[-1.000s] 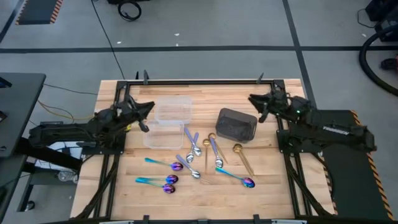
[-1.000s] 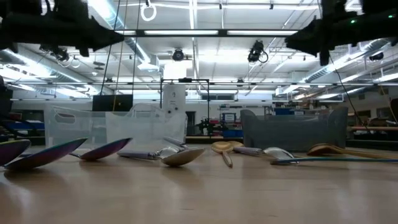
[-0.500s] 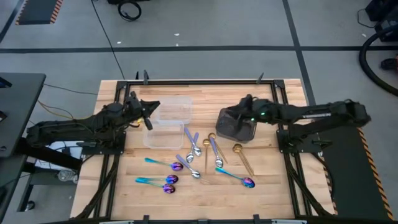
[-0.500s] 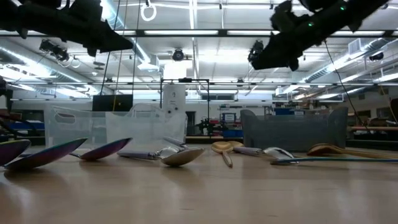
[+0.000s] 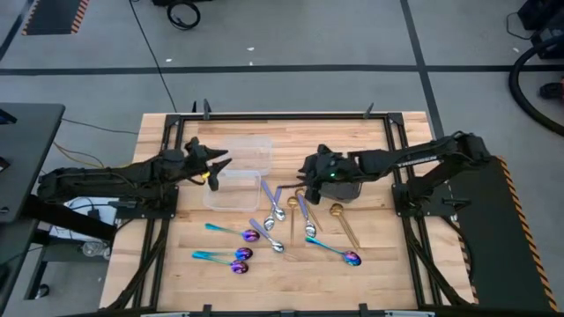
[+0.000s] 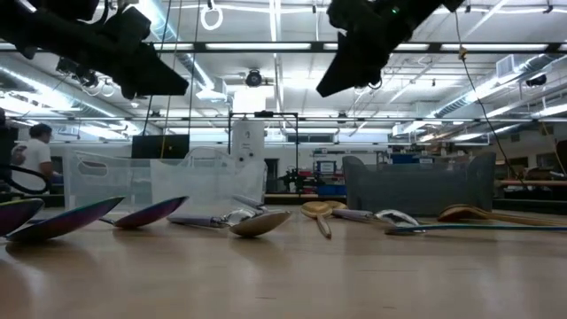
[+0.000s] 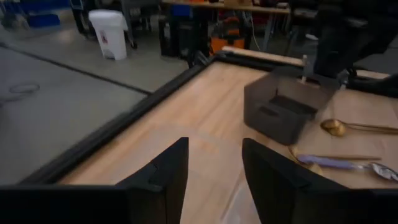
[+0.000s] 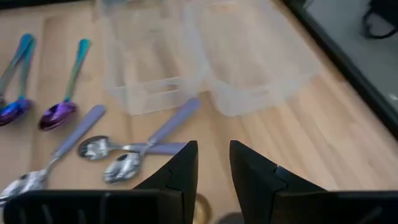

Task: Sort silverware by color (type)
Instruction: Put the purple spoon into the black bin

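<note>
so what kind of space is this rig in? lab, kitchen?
Looks like an industrial lab or workshop, not a kitchen: exposed ceiling trusses with strip lights, a taped grey concrete floor around the wooden table, and benches with equipment in the background. A person is there too.

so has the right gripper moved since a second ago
Yes. In the high view the right gripper has swung from the table's right edge, across the grey bin, toward the spoons at the centre.

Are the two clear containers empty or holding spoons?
Empty: the clear containers show only bare plastic in the high and right wrist views; every spoon lies on the table.
</note>
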Robot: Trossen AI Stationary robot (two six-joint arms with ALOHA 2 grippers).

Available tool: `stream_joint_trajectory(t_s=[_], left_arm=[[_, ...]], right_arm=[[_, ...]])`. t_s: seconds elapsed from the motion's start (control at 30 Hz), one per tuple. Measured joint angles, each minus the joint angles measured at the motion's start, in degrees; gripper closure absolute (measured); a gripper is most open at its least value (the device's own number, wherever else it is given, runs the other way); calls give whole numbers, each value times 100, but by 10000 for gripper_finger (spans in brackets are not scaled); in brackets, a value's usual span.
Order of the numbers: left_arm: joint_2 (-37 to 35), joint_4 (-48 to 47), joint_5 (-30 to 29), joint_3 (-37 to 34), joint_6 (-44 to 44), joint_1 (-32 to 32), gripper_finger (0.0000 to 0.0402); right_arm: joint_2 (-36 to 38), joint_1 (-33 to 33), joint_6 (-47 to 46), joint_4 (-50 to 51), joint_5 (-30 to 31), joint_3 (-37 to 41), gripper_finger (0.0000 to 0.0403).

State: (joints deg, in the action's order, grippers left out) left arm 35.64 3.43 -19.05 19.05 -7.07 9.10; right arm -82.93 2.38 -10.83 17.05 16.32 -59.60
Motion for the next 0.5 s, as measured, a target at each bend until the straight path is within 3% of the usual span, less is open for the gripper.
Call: stream_joint_trajectory(t_s=[0.23, 0.5], left_arm=[[0, -225, -2, 0, -566, -282, 241], [0, -364, -8, 0, -631, -447, 241]], right_arm=[[-654, 192, -235, 836, -229, -654, 299], [-1485, 270, -874, 2393, -1446, -1521, 260]])
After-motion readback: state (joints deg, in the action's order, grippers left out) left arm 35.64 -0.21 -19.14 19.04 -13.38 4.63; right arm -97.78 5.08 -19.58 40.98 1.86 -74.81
